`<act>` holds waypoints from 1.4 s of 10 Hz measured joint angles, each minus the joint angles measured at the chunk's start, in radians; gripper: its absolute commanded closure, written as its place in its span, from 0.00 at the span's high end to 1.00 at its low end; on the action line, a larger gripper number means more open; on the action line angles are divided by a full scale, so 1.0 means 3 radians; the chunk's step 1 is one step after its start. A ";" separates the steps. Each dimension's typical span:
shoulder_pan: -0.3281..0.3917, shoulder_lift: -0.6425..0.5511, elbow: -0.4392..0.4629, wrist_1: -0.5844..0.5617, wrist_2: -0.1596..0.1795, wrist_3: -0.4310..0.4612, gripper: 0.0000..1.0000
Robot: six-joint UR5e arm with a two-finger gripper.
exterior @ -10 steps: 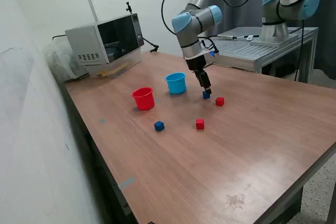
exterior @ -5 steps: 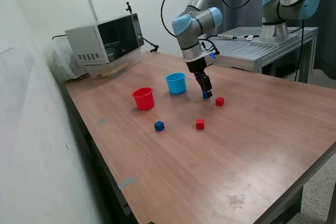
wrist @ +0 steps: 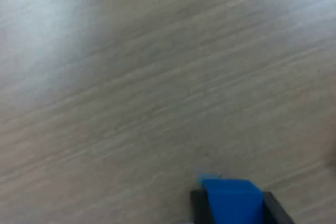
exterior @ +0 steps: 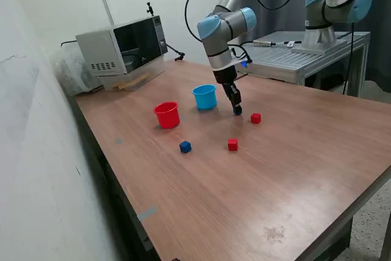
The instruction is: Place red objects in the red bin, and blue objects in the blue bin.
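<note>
Near the table's (exterior: 293,169) far edge | gripper (exterior: 237,110) is clamping a blue cube (wrist: 231,199) between its jaws, just above the wood | blue bin (exterior: 205,97) is standing close by, toward the exterior view's left | red bin (exterior: 167,115) is sitting beyond it.

A raised exterior camera looks down across the whole brown wooden table (exterior: 293,169) at my arm, while my wrist camera stares close at that tabletop, both sharing my pincer (exterior: 237,111) and its small blue cube (wrist: 232,199).
</note>
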 measured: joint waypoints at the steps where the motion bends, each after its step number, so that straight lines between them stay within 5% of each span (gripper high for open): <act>1: -0.0010 -0.0063 -0.0007 0.0014 -0.0002 -0.0001 0.00; 4: -0.0057 -0.0436 -0.0057 0.0042 -0.0011 -0.0011 0.00; 7: -0.0347 -0.0678 -0.0099 0.0126 -0.0060 -0.0085 0.00; 10: -0.0710 -0.0708 -0.0092 0.0183 -0.0074 -0.0211 0.00; 13: -0.0796 -0.0630 -0.0075 0.0224 -0.0070 -0.0281 0.00; 14: -0.0801 -0.0578 -0.0071 0.0217 -0.0068 -0.0289 1.00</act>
